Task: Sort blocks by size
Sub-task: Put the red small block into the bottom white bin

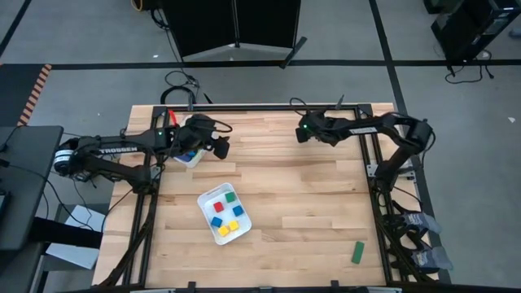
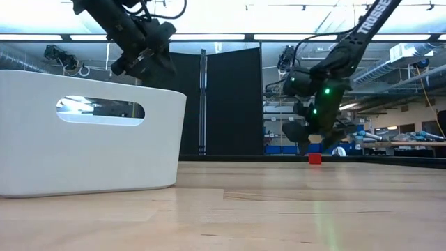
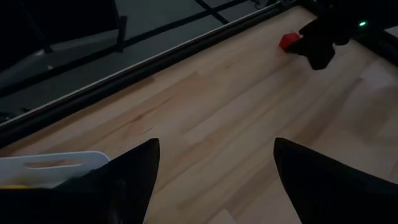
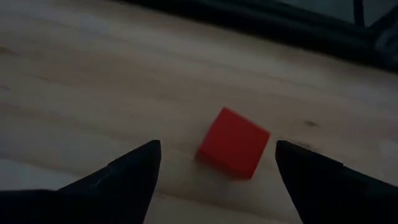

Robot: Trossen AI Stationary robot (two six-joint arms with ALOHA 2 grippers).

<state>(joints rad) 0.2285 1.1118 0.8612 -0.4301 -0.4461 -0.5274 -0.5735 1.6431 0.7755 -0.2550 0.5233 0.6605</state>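
A small red cube [image 4: 233, 144] lies on the wooden table at the far side; it also shows in the low view [image 2: 315, 158] and in the left wrist view [image 3: 287, 42]. My right gripper [image 4: 217, 180] hovers just above it, open, its fingers on either side of the cube and apart from it; in the high view it is at the far middle [image 1: 304, 131]. My left gripper [image 3: 214, 180] is open and empty, raised beside the white bin [image 1: 189, 156] at the far left. A white tray [image 1: 205, 213] holds several small cubes in red, green, blue and yellow. A green bar [image 1: 358, 252] lies flat at the near right.
The white bin [image 2: 83, 132] stands on the table and holds blue and yellow pieces. A dark rail [image 1: 260, 107] runs along the table's far edge. Bare wood lies between the tray and the right arm.
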